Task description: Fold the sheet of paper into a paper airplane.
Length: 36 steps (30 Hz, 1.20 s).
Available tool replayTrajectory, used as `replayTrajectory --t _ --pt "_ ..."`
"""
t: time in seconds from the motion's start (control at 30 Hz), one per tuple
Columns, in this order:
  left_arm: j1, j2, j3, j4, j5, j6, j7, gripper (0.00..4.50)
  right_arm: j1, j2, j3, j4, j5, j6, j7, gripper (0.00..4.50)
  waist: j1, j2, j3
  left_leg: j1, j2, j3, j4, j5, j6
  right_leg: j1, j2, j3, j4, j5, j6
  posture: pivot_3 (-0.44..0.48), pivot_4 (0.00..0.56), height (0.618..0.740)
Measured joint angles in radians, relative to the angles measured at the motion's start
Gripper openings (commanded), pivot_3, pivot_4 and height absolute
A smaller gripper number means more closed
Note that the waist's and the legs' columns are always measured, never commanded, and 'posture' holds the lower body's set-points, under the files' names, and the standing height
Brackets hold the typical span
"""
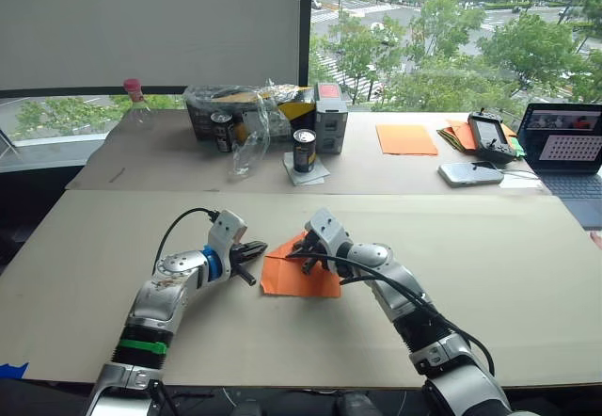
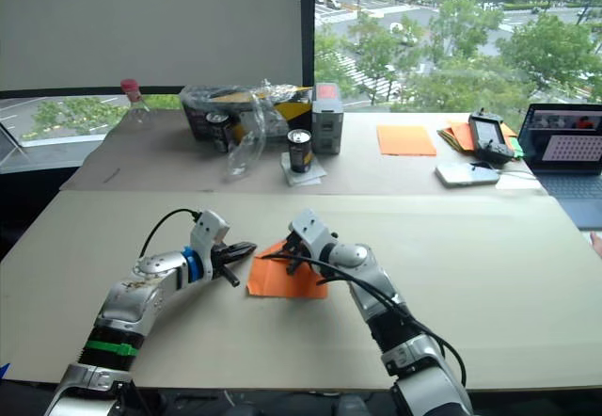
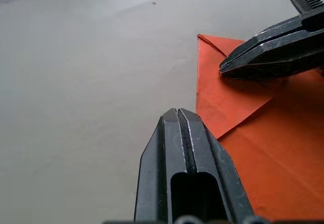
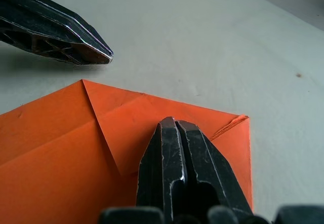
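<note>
The sheet of paper (image 1: pixel 303 275) lies flat on the near table, bright orange, with a corner flap (image 4: pixel 126 117) folded inward and crease lines across it. My right gripper (image 4: pixel 174 123) is shut, and its tips rest on the folded flap near the sheet's far edge. At the sheet's left corner my left gripper (image 3: pixel 177 112) is also shut, holding nothing; its tips are just off the paper's edge. The two grippers point toward each other, a short gap apart. The paper airplane is not yet made.
On the far table are a paler orange sheet (image 1: pixel 406 138), a stack of coloured papers (image 1: pixel 456 134), a controller (image 1: pixel 491 136), a phone (image 1: pixel 470 173), a laptop (image 1: pixel 569 148), two cans (image 1: pixel 304 150), a bottle (image 1: pixel 136 104) and a bagged box (image 1: pixel 254 107).
</note>
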Motion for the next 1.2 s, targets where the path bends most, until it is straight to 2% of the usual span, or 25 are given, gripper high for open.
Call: replayTrajectory --t 0.23,0.57,0.7,0.83,1.0,1.2 --pt "-0.053 -0.032 -0.123 0.104 0.062 -0.072 -0.039 0.02 0.077 -0.016 -0.036 -0.108 0.019 0.053 -0.029 0.00 0.000 0.000 0.000 -0.001 0.000 0.000 0.000 0.000 0.000 0.000 0.000 0.000 0.000 0.000 0.000 0.000 0.150 0.732" --pt "-0.132 -0.043 -0.144 0.233 0.091 -0.155 -0.081 0.02 0.220 -0.063 -0.158 -0.356 0.075 0.211 -0.111 0.00 0.003 0.000 0.000 -0.002 -0.001 0.000 0.000 0.000 0.000 -0.001 0.000 0.000 -0.001 0.000 0.000 0.000 0.150 0.732" --pt "-0.162 -0.069 -0.151 0.279 0.104 -0.176 -0.089 0.02 0.269 -0.188 -0.174 -0.505 0.083 0.272 -0.093 0.00 0.007 0.000 0.000 -0.003 -0.001 0.000 0.000 0.000 0.000 -0.001 0.000 0.000 -0.002 0.000 0.001 0.000 0.150 0.732" --pt "-0.171 -0.083 -0.149 0.304 0.113 -0.197 -0.094 0.02 0.316 -0.305 -0.182 -0.548 0.084 0.304 -0.059 0.00 0.005 0.000 0.000 -0.003 -0.001 0.000 0.000 0.000 0.000 0.000 0.000 0.000 -0.003 -0.001 0.001 0.000 0.150 0.732" --pt "-0.186 -0.097 -0.147 0.324 0.114 -0.195 -0.102 0.02 0.363 -0.362 -0.177 -0.589 0.103 0.325 -0.013 0.00 0.001 0.000 0.000 -0.003 -0.001 0.000 0.000 0.000 0.000 -0.001 0.000 0.000 -0.002 -0.001 0.001 0.000 0.150 0.732" --pt "-0.216 -0.031 -0.129 0.316 0.065 -0.093 -0.220 0.02 0.429 -0.403 -0.174 -0.681 0.145 0.325 0.032 0.00 -0.001 -0.001 0.001 -0.004 -0.001 0.000 0.000 0.000 0.000 -0.001 0.000 0.000 -0.002 -0.001 0.001 0.000 0.150 0.732"
